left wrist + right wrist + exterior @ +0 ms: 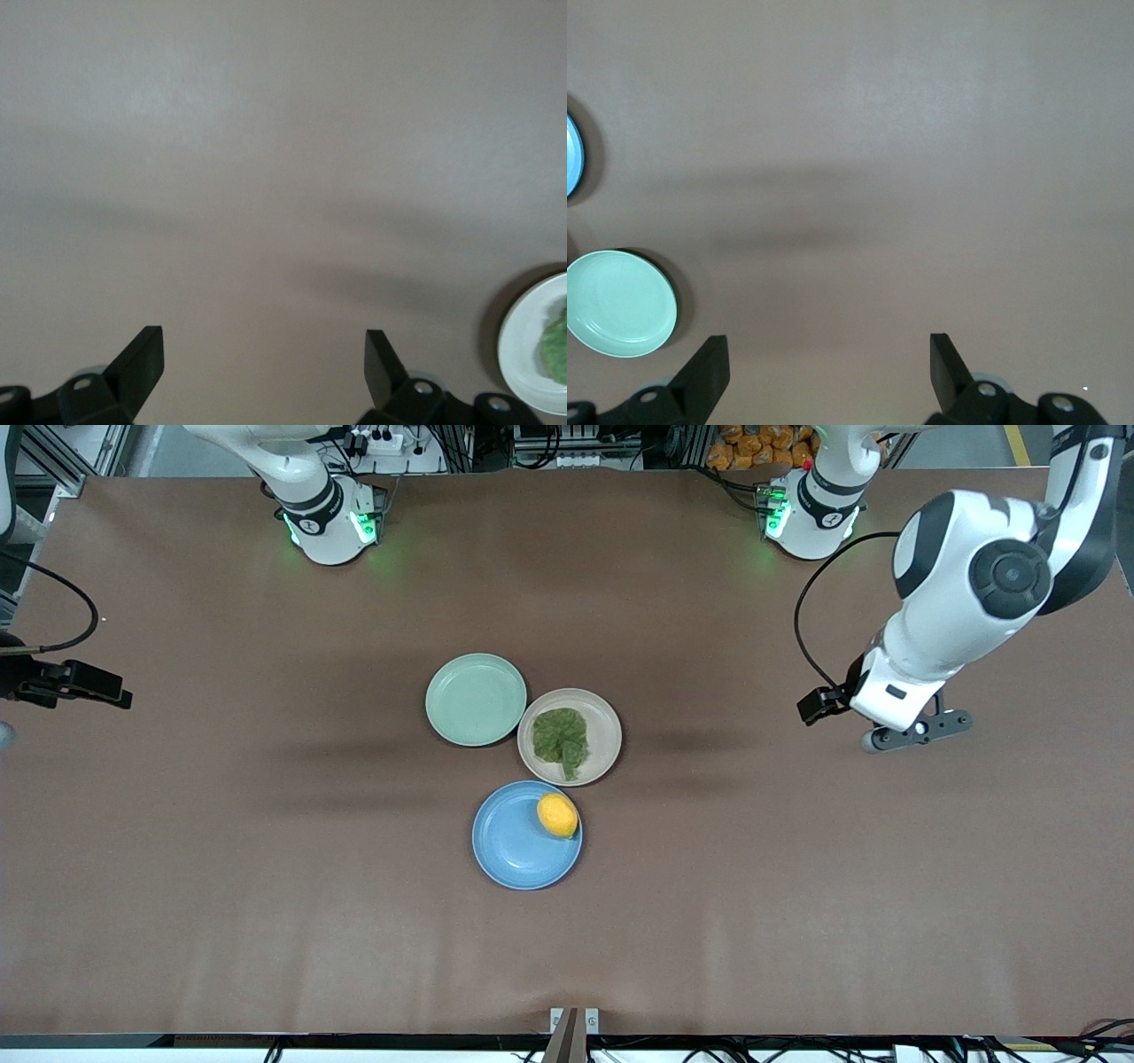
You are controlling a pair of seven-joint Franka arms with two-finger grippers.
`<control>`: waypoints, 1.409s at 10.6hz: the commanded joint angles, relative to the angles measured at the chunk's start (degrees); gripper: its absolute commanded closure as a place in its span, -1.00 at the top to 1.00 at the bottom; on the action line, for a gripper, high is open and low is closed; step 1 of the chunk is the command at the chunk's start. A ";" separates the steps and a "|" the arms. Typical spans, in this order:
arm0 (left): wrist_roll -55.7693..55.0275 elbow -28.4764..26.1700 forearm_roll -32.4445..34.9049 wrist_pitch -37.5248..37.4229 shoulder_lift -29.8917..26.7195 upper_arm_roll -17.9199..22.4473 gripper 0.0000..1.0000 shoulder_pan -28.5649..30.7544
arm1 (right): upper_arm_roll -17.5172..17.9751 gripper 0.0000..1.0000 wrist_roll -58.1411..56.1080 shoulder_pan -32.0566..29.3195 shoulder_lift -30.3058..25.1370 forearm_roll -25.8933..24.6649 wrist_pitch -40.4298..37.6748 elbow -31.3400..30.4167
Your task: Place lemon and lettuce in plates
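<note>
The lemon (pixel 557 815) lies in the sky-blue plate (pixel 514 850), near its rim. The lettuce (pixel 562 740) lies flat in the beige-pink plate (pixel 607 731), which stands just farther from the front camera than the blue one. My left gripper (pixel 917 733) is open and empty over bare table toward the left arm's end; its wrist view (pixel 264 350) shows the beige-pink plate's edge (pixel 527 350) with some lettuce (pixel 558 347). My right gripper (pixel 89 684) is open and empty at the right arm's end of the table; in its wrist view (pixel 829 354) only table lies between the fingers.
An empty mint-green plate (pixel 476 699) stands beside the beige-pink plate, toward the right arm's end; it also shows in the right wrist view (pixel 620 303), with the blue plate's edge (pixel 572 155). Brown table (pixel 266 868) surrounds the plates.
</note>
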 commanded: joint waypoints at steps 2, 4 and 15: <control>3.86 7.04 -0.77 -8.08 -2.07 0.55 1.00 0.08 | 0.74 1.00 1.18 0.08 -1.84 -0.85 -0.75 -0.13; 8.86 8.46 0.28 -9.70 -4.70 0.73 1.00 -0.09 | 1.36 1.00 1.18 0.08 -2.55 -0.94 -0.75 -0.21; 14.07 22.44 0.63 -23.13 -3.75 0.20 1.00 2.02 | 1.36 1.00 5.39 0.08 -4.22 -1.11 2.32 -0.13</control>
